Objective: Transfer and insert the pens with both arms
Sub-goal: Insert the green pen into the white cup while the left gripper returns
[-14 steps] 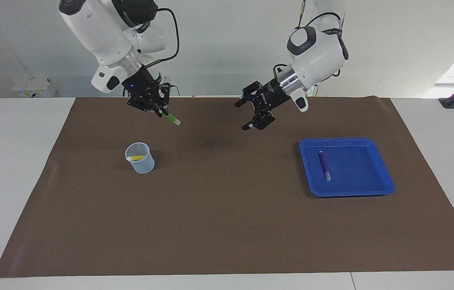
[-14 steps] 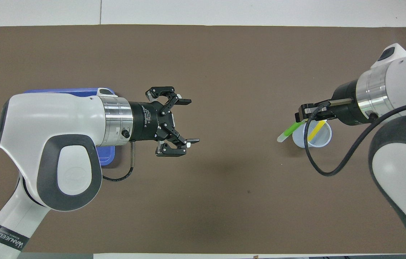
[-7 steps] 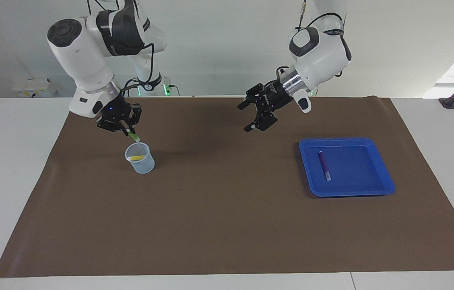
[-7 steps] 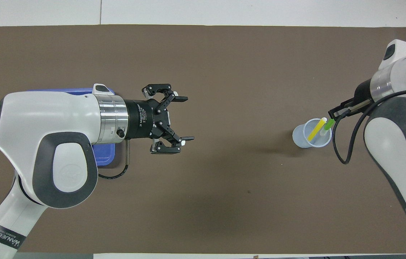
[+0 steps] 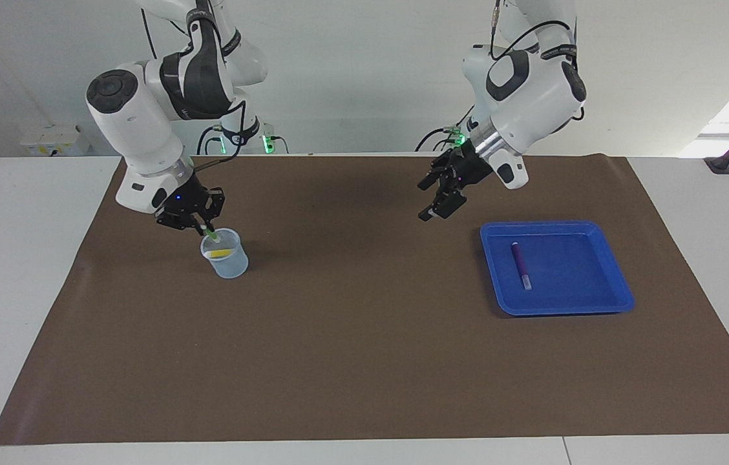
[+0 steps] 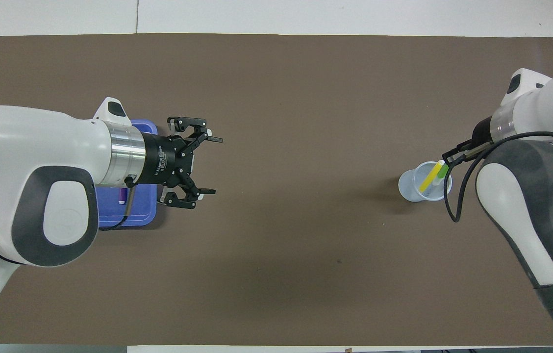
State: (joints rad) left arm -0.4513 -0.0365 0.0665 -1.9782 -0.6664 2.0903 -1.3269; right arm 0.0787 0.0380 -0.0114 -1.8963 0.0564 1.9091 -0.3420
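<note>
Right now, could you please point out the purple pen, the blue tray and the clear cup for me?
purple pen (image 5: 520,263): facing view, middle of its barrel.
blue tray (image 5: 587,266): facing view, bare floor beside the pen.
clear cup (image 5: 233,265): facing view, its outer wall.

glossy blue plastic tray (image 5: 603,236), translucent plastic cup (image 5: 230,265)

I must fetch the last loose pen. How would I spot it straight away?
Look to the blue tray at the left arm's end of the brown mat. The purple pen lies flat in it, alone; the other pens stand in the clear cup.
</note>
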